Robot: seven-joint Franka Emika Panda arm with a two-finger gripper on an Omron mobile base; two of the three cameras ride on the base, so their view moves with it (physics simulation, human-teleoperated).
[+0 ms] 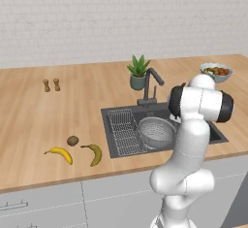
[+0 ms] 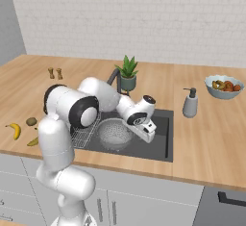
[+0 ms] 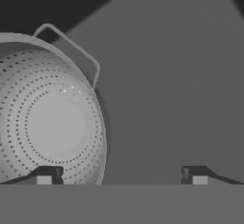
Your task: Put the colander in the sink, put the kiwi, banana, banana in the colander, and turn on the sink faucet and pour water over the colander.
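Observation:
The grey perforated colander [image 1: 156, 131] [image 2: 114, 132] sits upright in the dark sink [image 1: 218, 136] [image 2: 162, 145], beside the wire rack [image 1: 123, 132]. My gripper [image 2: 150, 133] [image 3: 121, 176] hangs open just above the colander's right side, holding nothing. In the hand view the colander [image 3: 52, 123] and one wire handle [image 3: 76, 51] lie on the left, with one fingertip [image 3: 47, 174] over its rim and the other over the bare sink floor [image 3: 171, 94]. The kiwi [image 1: 72, 140] [image 2: 31, 121], the bright banana [image 1: 60, 154] [image 2: 15, 130] and the duller banana [image 1: 95, 154] [image 2: 33, 142] lie on the counter left of the sink. The faucet [image 1: 151, 84] [image 2: 114, 78] stands behind the basin.
A potted plant [image 1: 138, 72] [image 2: 127, 73] stands behind the faucet. A soap dispenser [image 2: 190, 103] is at the sink's right, and a pale-blue fruit bowl [image 1: 216, 72] [image 2: 223, 85] further right. Two small shakers [image 1: 51, 85] stand at the back left.

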